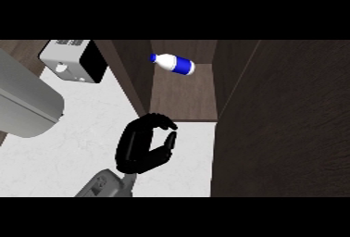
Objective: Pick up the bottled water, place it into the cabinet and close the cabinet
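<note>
You are facing the open cabinet (183, 99), its dark door (287, 125) swinging wide at right, with the bottled water (173, 64) already lying inside; your hand (145, 146) is curling empty, so reach across and push the door shut.

Below me the white marbled bench (75, 152) runs across the left and middle of my view, w/ faint grey veins in it. At upper left a small white-and-black appliance (74, 61), prob. a toaster, stands on the bench w/ its pale face toward me and its black side turned right. A big grey rounded thing (26, 104) fills the left edge and overlaps the bench there; can't tell what it is, and it sits just below-left of the toaster, whether touching or not I can't say.
</note>
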